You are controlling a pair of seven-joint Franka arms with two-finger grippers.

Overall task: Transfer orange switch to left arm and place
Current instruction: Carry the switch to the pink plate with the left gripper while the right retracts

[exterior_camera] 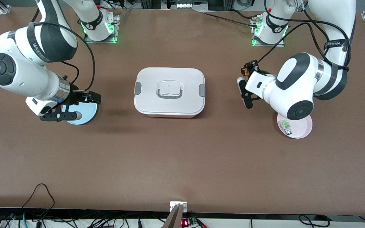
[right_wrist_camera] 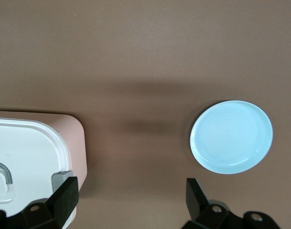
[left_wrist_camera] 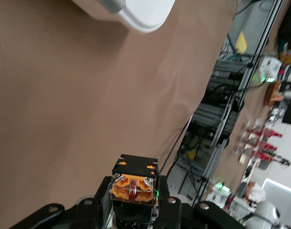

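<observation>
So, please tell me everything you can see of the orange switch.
The orange switch is a small blocky part with a black body, an orange translucent end and small metal contacts on it. The left hand holds it, fingers shut on its lower part, up in the air over bare table between the box and the pink plate. It touches nothing else.

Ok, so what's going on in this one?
The left claw is shut on the orange switch and holds it in the air above the table, between the white box and the pink plate. A small green-and-clear component lies on that plate. The right claw is open over the blue plate, toward the right arm's end. The box, lid on, sits between the two arms.
</observation>
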